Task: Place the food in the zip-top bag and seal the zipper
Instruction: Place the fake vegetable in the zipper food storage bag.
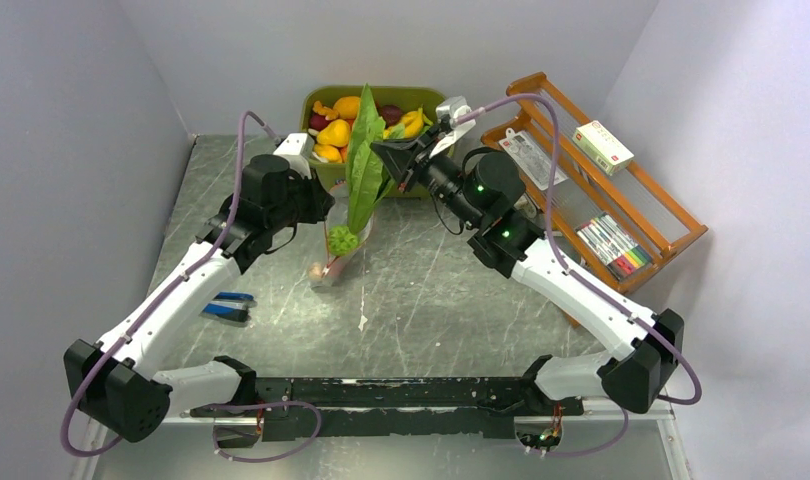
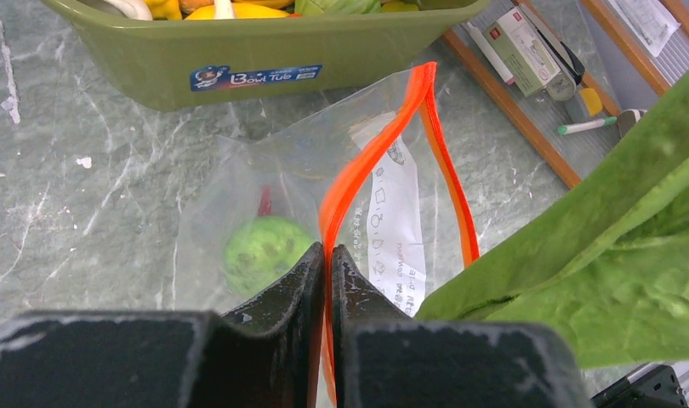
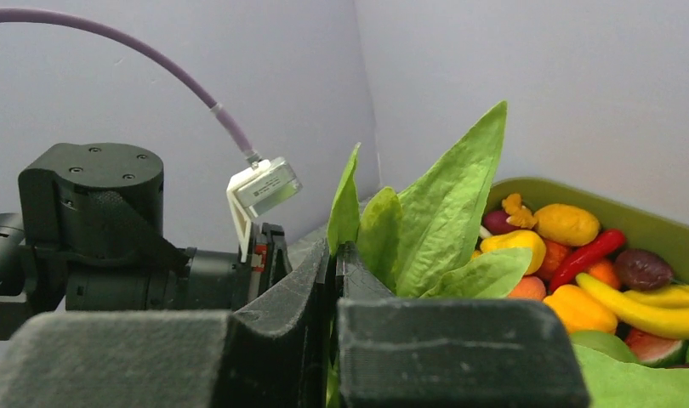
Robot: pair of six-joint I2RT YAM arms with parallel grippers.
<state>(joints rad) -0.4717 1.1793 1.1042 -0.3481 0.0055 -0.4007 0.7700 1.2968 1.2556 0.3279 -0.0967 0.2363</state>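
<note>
Pale grey walls (image 1: 71,120) close in three sides of a grey-green marbled table (image 1: 451,290) with white veins and a few small white flecks. My landmark is the olive-green tub (image 1: 326,172) against the back wall, heaped with toy produce (image 3: 579,272) in yellow, orange, red and dark purple.

The left arm (image 1: 181,290) and right arm (image 1: 571,280), both white and black, reach in from the near edge and meet just in front of the tub. To the tub's right a slatted wooden rack (image 1: 671,215) leans at an angle, holding a white box (image 1: 602,147) and a row of coloured markers (image 1: 614,245). Well in front of the tub and to its left, two small blue objects (image 1: 228,307) lie on the table.

The green leaves (image 1: 364,160) hang upright before the middle of the tub, pinched in the tightly closed right gripper (image 3: 334,255). Their lower end comes down beside the bag's mouth, and I cannot tell whether it is inside.

The clear zip-top bag (image 2: 239,195) stands on the table just in front of the tub. Its mouth gapes open. The left gripper (image 2: 327,255) is clamped on one lip of the red-orange zipper (image 2: 358,178). Inside the bag lie a green round fruit (image 2: 260,251) and, on the tub side of it, a red chili (image 2: 264,201).
</note>
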